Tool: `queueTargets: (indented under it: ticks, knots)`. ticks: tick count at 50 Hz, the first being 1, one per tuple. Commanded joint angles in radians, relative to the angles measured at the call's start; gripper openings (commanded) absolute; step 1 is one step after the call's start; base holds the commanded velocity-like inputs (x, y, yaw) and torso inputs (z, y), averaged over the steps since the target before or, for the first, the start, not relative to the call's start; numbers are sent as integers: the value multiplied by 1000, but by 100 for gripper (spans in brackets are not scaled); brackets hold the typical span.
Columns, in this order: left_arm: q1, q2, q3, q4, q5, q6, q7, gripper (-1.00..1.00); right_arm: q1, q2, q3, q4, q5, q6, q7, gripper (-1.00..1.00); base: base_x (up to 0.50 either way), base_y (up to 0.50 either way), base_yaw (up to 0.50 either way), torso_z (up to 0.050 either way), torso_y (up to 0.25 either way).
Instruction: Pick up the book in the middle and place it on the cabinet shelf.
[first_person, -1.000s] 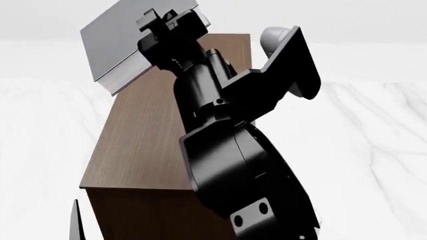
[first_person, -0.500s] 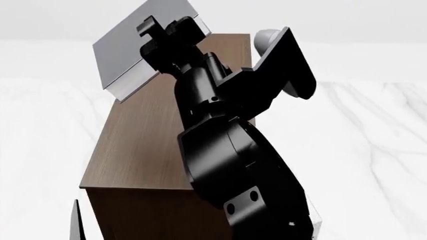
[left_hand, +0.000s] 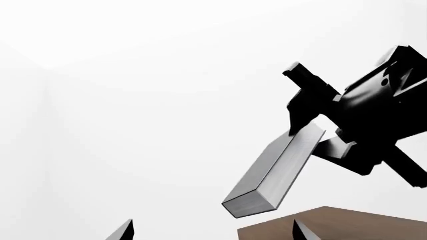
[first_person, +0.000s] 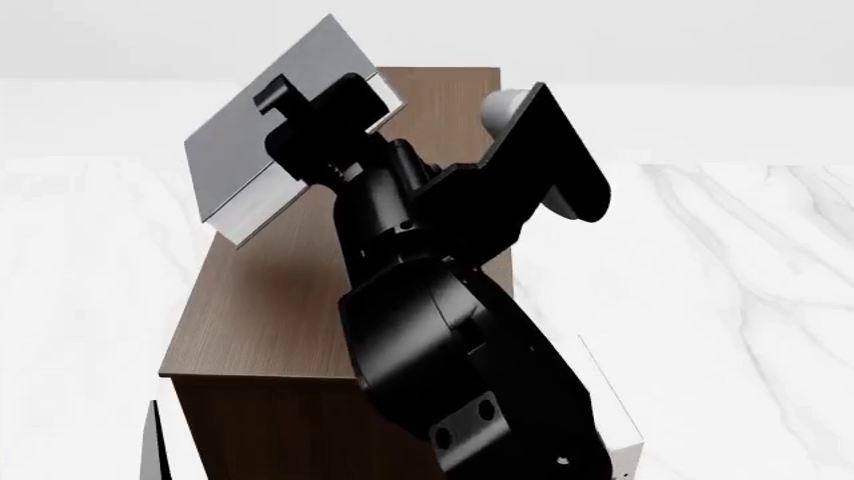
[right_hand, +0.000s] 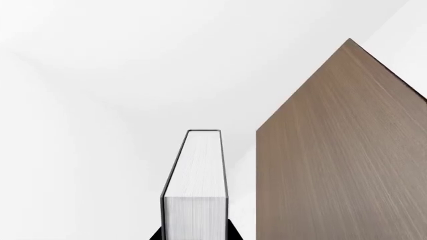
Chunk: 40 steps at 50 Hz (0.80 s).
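The grey book (first_person: 260, 125) with white page edges hangs tilted above the far part of the cabinet shelf's flat brown top (first_person: 267, 300). My right gripper (first_person: 318, 112) is shut on the book, one finger lying across its cover. In the right wrist view the book's page edges (right_hand: 197, 190) rise straight out from between the right gripper (right_hand: 195, 235) jaws, with the cabinet shelf (right_hand: 333, 165) beside it. From the left wrist, the book (left_hand: 273, 175) slants over a corner of the cabinet shelf (left_hand: 347, 225), held by the right gripper (left_hand: 320, 137). My left gripper (left_hand: 213, 236) is open with nothing between its tips.
White marble floor (first_person: 747, 280) surrounds the cabinet on both sides. My black right arm (first_person: 454, 330) covers most of the cabinet's near right part. A white slab edge (first_person: 617, 425) shows low beside the arm.
The right arm has swung left and down in the head view. The book it holds now sits lower and closer to the cabinet top.
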Motion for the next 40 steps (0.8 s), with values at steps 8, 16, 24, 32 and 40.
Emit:
queueTargets:
  ticks: [8,16,24,32,40]
  knots:
    - [0,15,-22,1,8,0,11,100,-7,-7,2,-10,-37,-13,-36,-100,0,0,0,1,1]
    - [0,14,-19,2,8,-1,10,100,-1,1,1,5,-35,-27,-37,-100,0,0,0,0,1]
    - [-1,12,-17,1,9,-1,8,100,-16,6,-7,13,-34,-39,-38,-100,0,0,0,0,1]
    - [-3,12,-13,-2,6,-2,8,100,-47,1,-34,-1,-30,-38,-27,-100,0,0,0,0,1]
    - [-3,10,-13,-4,4,-5,6,100,-76,3,-65,-15,-29,-33,-21,-100,0,0,0,0,1]
